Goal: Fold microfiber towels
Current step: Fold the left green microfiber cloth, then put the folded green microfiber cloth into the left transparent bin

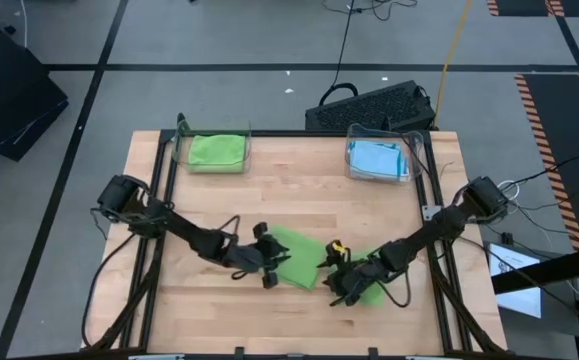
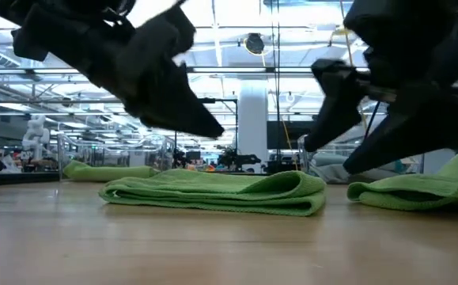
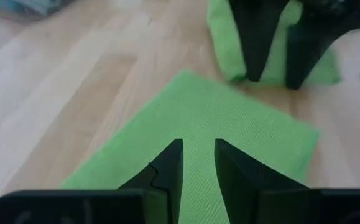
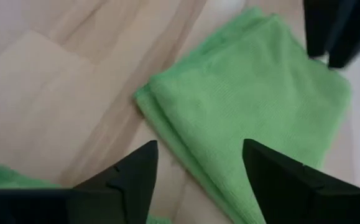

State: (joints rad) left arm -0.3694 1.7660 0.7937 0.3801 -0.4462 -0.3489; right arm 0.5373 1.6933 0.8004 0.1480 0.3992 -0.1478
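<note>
Mid-bench, right end effector [image 1: 335, 290] spread, empty above the folded green towel [image 1: 294, 258]; left end effector [image 1: 269, 263] near-closed, holding nothing; probably binning next.

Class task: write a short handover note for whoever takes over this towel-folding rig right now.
Left hand: narrow gap between its fingers, holding nothing, above the folded green towel at the table's front centre.
Right hand: open, holding nothing, between that towel and a second green towel lying bunched beside it.
Back left bin: green towels. Back right bin: blue towels.
Done: one towel folded.
Left: fold the bunched towel; binning the pair is probably next.
</note>
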